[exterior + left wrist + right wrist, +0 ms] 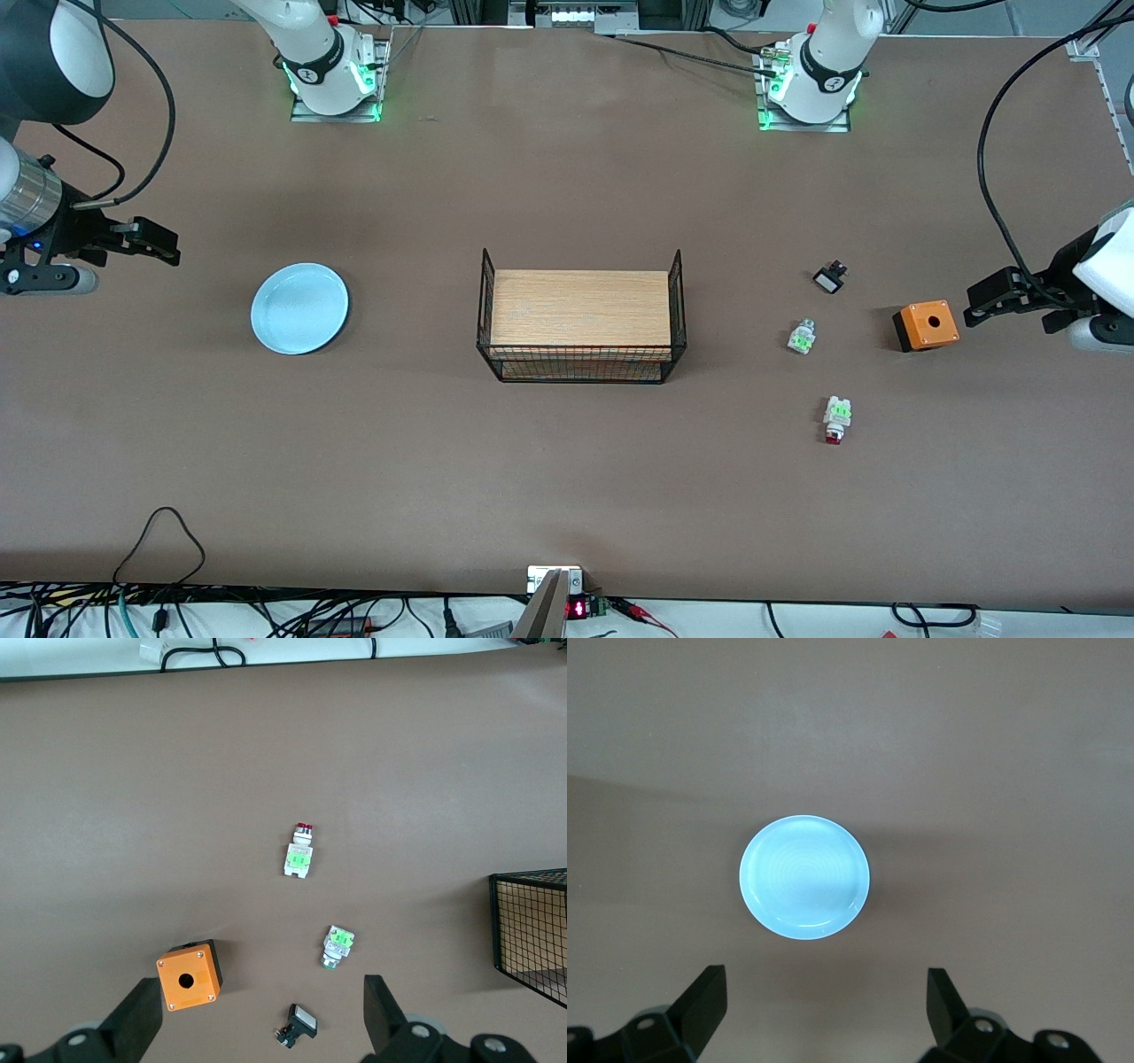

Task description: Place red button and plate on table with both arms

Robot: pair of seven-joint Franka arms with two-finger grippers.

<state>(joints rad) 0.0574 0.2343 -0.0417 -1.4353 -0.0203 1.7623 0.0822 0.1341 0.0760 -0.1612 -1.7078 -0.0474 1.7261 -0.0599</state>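
The red button [835, 420], a tiny white block with a green patch and a red tip, lies on the brown table [567, 478] toward the left arm's end. It also shows in the left wrist view, red button [299, 855]. My left gripper [1010, 301] hangs open and empty in the air beside the orange box; its own view shows the left gripper [259, 1005] spread wide. The light-blue plate [299, 307] rests flat on the table toward the right arm's end. My right gripper [155, 241] is open beside it, apart from it. In the right wrist view the plate [804, 877] lies ahead of the open right gripper [824, 988].
A black wire basket stand with a wooden top [580, 323] stands mid-table. An orange box [926, 325] with a black hole, a clear-white part with green [802, 337] and a small black part [830, 278] lie farther from the front camera than the red button. Cables [159, 532] run along the near edge.
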